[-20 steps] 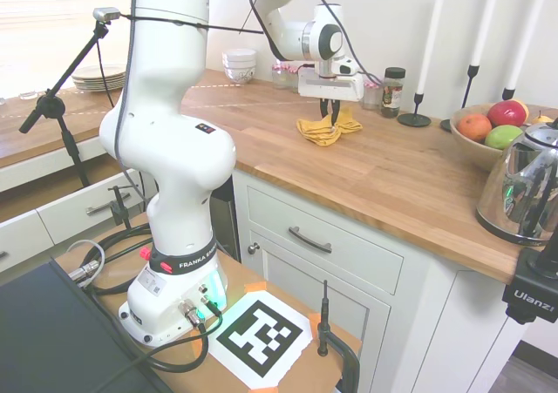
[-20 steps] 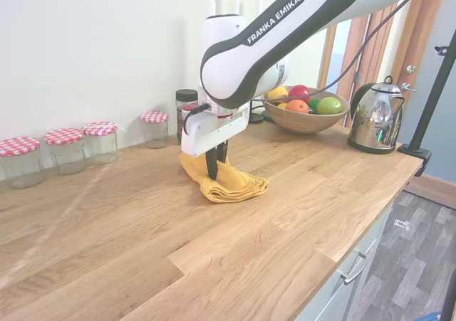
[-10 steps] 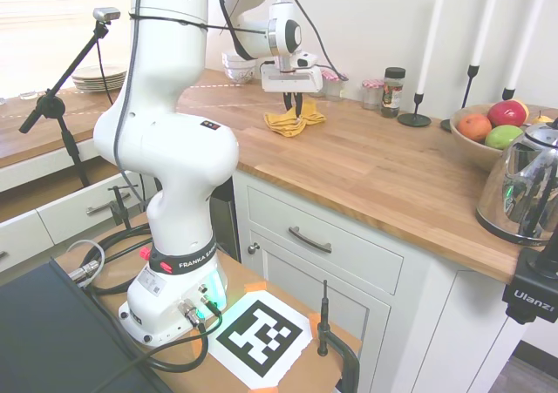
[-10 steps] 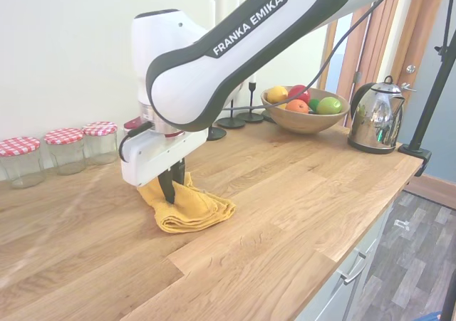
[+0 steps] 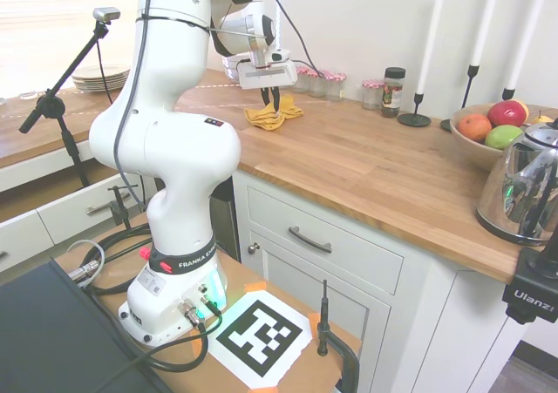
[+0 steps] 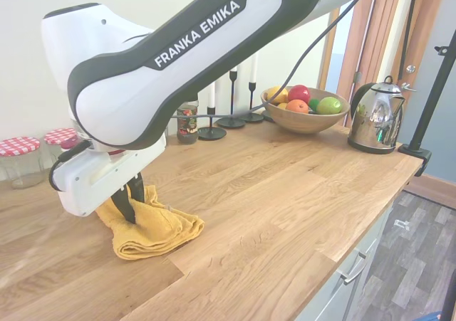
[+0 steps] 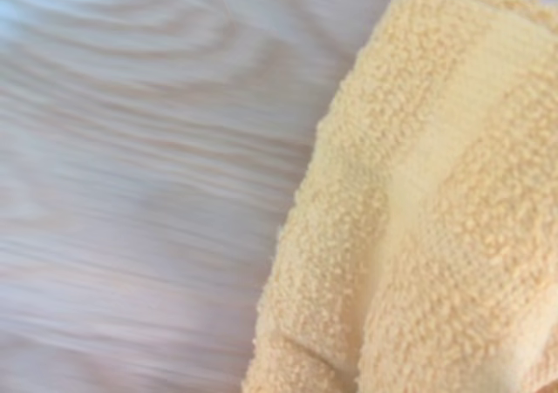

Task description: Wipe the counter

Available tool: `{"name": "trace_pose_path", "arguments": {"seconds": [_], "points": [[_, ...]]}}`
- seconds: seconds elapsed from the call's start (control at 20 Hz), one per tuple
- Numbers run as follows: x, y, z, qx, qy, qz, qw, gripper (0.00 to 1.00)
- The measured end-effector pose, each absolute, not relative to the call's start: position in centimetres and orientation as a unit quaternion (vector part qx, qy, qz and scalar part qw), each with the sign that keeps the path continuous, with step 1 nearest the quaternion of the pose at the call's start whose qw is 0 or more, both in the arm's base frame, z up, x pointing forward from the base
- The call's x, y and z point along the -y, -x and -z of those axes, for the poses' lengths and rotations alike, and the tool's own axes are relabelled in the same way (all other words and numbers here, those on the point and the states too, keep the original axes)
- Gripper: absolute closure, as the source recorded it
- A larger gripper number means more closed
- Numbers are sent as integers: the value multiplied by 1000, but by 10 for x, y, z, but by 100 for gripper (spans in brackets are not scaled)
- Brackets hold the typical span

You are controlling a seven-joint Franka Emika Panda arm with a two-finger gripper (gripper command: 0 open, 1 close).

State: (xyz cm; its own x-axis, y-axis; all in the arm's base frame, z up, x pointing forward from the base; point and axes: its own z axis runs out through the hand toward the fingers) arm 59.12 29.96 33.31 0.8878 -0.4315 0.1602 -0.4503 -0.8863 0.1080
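Tool (image 6: 130, 208) is pinching the yellow cloth (image 6: 151, 229) flat against the surface (image 6: 285, 193), fingers closed on it, with the surface's unwiped length running away from the kettle (image 6: 375, 115).

The first exterior camera is looking from beside the arm's base, high up, along the surface (image 5: 366, 162) toward the wall. The second is sitting low and close at the opposite end, facing the kettle (image 6: 375, 116) at right of frame. Both are sharing the yellow cloth (image 5: 272, 114). The wrist camera is hovering just above it, blurred.
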Motion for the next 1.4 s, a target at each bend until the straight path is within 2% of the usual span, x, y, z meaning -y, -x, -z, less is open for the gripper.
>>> {"name": "trace_pose_path", "arguments": {"seconds": [0.6, 0.65, 1.4], "points": [[-292, -596, -337, 228, -972, -42, 43, 100], [-292, -596, -337, 228, -972, -42, 43, 0], [-301, -589, -338, 213, -976, -35, 35, 0]]}}
